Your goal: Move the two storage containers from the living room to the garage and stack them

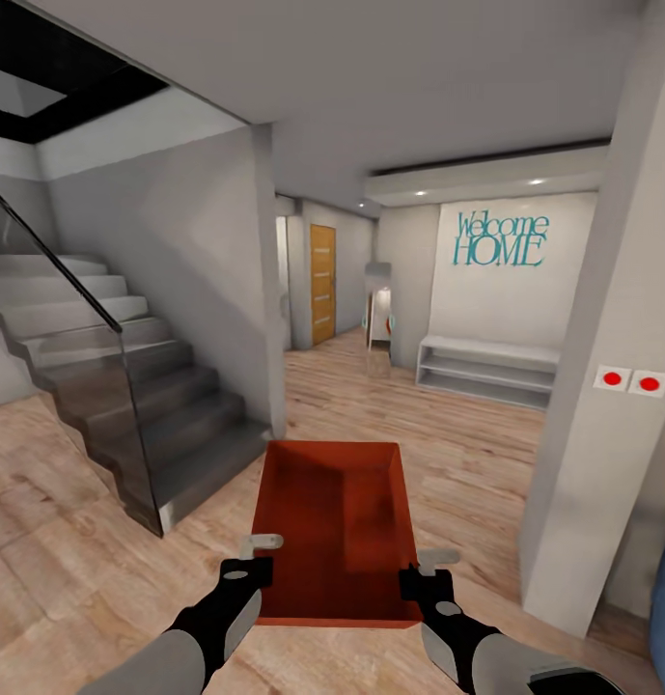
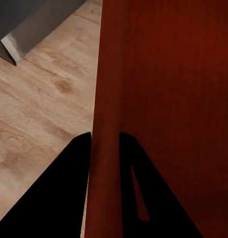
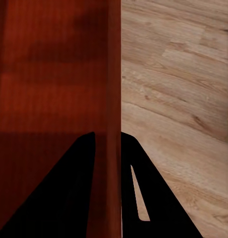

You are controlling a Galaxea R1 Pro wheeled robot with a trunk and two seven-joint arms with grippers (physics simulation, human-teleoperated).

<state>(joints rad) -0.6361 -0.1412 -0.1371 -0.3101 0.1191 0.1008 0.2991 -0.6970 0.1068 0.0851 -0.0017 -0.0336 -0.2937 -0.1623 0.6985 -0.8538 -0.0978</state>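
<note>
"Welcome HOME" in teal lettering (image 1: 501,239) marks the far white wall. One lidless red-orange storage container (image 1: 337,526) is carried above the light wood plank floor (image 1: 71,569), the left gripper (image 1: 257,568) and right gripper (image 1: 416,577) each pinching a side wall. Grey stairs (image 1: 129,386) rise left.

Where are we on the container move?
Done: one storage container is picked up, left gripper and right gripper each with jaws clamped on a side wall. In hand: carrying it over wood flooring past the staircase. Left: reaching the garage, setting it down, fetching and stacking the second.
</note>
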